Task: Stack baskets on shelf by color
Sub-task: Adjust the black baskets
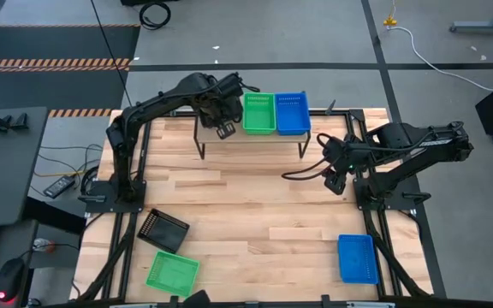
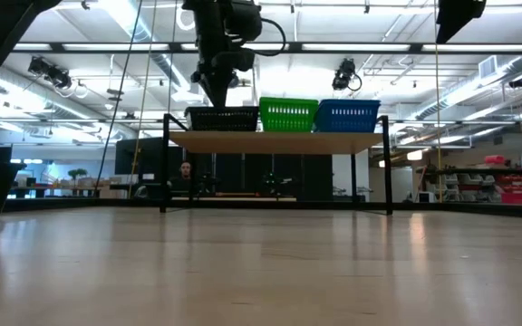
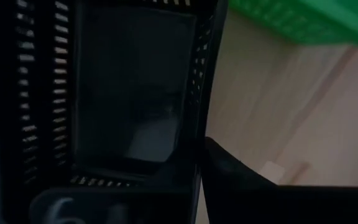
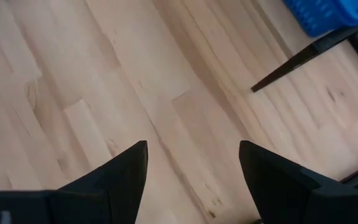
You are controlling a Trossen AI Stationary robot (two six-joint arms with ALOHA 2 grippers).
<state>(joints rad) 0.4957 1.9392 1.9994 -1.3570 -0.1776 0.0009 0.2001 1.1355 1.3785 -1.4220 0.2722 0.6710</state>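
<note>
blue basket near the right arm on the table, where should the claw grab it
Probably one of its long side walls, coming straight down from above. The blue basket lies flat and open side up on the table, nothing touching it, so a thin perforated wall fits between the open fingers of the right claw.

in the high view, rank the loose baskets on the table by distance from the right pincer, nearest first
Measured from the right pincer:
1. Blue basket, at the table's near right corner.
2. Black basket, lying at the near left.
3. Green basket, in the near left corner, just beyond the black one.
</note>
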